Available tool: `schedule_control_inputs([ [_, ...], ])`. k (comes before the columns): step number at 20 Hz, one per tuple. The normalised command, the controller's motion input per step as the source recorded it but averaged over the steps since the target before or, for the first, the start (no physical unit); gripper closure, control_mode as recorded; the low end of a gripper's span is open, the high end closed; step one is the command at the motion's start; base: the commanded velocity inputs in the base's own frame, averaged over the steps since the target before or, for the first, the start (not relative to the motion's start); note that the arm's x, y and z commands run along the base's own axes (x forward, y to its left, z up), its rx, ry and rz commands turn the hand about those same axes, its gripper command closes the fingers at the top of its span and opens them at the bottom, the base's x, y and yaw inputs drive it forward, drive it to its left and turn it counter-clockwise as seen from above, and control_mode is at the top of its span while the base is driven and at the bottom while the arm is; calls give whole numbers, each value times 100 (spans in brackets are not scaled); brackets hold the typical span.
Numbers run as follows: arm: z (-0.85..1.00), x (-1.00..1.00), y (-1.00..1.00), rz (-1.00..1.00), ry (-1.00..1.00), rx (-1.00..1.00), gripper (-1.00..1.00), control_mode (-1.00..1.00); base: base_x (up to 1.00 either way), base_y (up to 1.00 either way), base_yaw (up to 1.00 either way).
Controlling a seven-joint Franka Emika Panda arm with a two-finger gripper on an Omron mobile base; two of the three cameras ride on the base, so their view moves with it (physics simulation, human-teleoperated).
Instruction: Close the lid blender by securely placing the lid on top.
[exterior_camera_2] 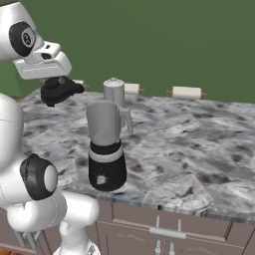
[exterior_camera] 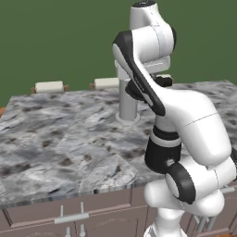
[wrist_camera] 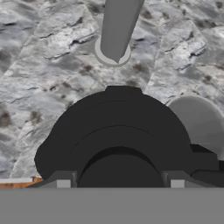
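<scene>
The black round lid (wrist_camera: 118, 131) hangs in the air above the counter, with my gripper (wrist_camera: 120, 181) shut on its raised centre knob. In the right base view the lid (exterior_camera_2: 61, 90) and gripper (exterior_camera_2: 59, 84) are up and to the left of the blender (exterior_camera_2: 106, 149). The blender has a black flared base and a grey jar with a side handle. It stands near the counter's front edge with its jar mouth (exterior_camera_2: 102, 106) uncovered. Part of the jar's rim (wrist_camera: 197, 120) shows to the lid's right in the hand view. My arm hides the upper part of the blender in the left base view.
A taller slim grey cylinder with a knobbed top (exterior_camera_2: 114, 89) (exterior_camera: 128, 99) (wrist_camera: 117, 30) stands behind the blender. The marble counter (exterior_camera_2: 189, 149) stretches wide to the right. White-cushioned seats (exterior_camera_2: 187, 92) (exterior_camera: 48, 86) line the far edge. Drawers with handles (exterior_camera_2: 167, 232) sit below.
</scene>
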Motion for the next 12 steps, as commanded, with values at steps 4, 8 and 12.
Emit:
schedule_control_inputs([
  [4, 6, 2, -71, 0, 5, 0, 100, -100, 0, 0, 0],
  [8, 3, 7, -71, 0, 5, 0, 100, -100, 0, 0, 0],
  [12, 1, 6, -69, 0, 3, 0, 100, -100, 0, 0, 0],
])
